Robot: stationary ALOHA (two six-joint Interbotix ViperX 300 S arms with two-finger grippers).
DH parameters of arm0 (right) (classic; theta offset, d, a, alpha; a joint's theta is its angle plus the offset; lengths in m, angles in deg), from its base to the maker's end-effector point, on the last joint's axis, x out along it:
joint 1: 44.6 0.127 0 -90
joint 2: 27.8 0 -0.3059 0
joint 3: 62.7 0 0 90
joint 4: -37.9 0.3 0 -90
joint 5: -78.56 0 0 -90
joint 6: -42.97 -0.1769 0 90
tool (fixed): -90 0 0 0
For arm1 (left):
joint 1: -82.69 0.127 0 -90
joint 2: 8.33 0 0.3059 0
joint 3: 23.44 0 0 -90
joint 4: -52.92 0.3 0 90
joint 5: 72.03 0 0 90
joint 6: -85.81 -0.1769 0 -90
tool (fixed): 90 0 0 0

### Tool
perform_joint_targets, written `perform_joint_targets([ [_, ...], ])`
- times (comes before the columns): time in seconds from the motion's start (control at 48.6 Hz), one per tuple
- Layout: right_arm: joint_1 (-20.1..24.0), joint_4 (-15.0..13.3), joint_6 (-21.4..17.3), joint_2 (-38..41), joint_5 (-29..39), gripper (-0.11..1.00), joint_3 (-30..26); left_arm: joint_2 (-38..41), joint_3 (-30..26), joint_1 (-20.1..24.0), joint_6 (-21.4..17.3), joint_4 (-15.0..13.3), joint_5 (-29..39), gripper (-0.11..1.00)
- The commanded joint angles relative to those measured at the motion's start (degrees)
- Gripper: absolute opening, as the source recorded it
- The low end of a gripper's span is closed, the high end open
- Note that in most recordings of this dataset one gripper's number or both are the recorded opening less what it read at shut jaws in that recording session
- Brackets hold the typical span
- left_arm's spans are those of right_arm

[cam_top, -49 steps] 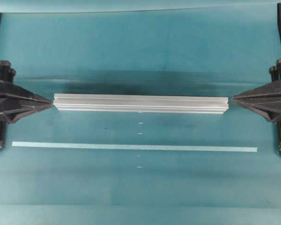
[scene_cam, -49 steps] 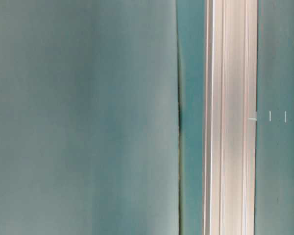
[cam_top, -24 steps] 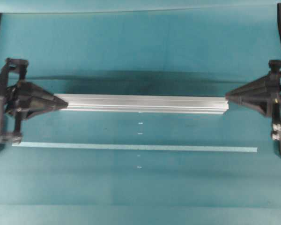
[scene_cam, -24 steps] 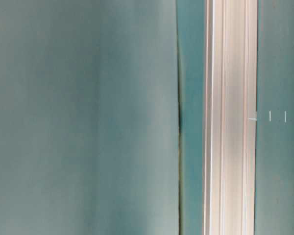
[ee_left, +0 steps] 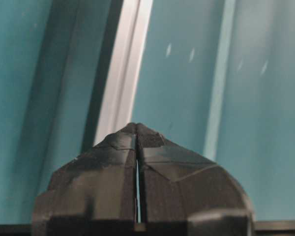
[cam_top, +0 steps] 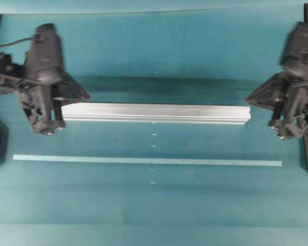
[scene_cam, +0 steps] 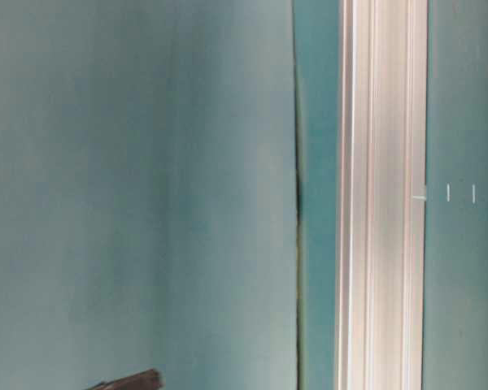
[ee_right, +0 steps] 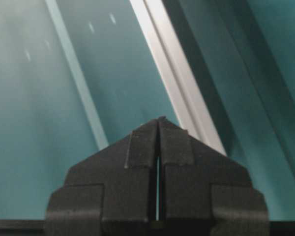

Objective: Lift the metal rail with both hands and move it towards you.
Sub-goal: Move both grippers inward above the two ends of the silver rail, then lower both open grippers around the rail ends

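The metal rail (cam_top: 155, 113) is lying flat on the teal table (cam_top: 159, 210), its long axis running left to right across the overhead view, parallel to the table's far and near edges and nearer the far edge than the near one. Its ends are pointing toward the table's left and right edges, with grooves running along its length. In the table-level view the rail (scene_cam: 382, 195) is crossing the picture from top to bottom.

A thin pale tape strip (cam_top: 147, 161) is lying parallel to the rail on its near side, apart from it, with small white marks (cam_top: 153, 135) between and beyond them.

The left gripper (cam_top: 82, 96) is sitting at the rail's left end, and in its wrist view its fingers (ee_left: 115, 162) are pressing together, holding nothing. The right gripper (cam_top: 249, 98) is sitting just beside the rail's right end, its fingers (ee_right: 179, 157) likewise closing on each other, empty. Neither tip is touching the rail.
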Motion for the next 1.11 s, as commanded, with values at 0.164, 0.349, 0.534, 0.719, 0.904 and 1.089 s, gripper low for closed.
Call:
perform_joint_targets([
  [0.164,-3.1,-0.2,9.6,11.1,8.4,-0.03,-10.0,3.7,-5.8,1.7,-5.5,0.3,6.9,-0.04],
  [0.349,-6.2,0.1,18.2,18.2,11.6,-0.03,-15.1,4.0,-6.0,4.5,-6.9,0.4,7.3,-0.04],
  [0.534,-7.6,0.2,25.8,23.9,14.3,-0.03,-18.5,5.1,-5.7,6.5,-10.7,0.4,7.7,-0.04],
  [0.719,-9.1,0.2,29.1,27.9,14.3,-0.02,-19.5,7.8,-4.9,7.6,-15.3,0.4,6.9,-0.04],
  [0.904,-9.0,0.6,31.0,29.1,13.4,0.00,-19.3,8.9,-4.6,7.7,-20.8,0.4,3.4,-0.04],
  [1.089,-8.5,0.8,31.7,29.1,12.8,0.05,-19.1,9.6,-4.1,7.7,-19.9,0.4,2.4,-0.01],
])
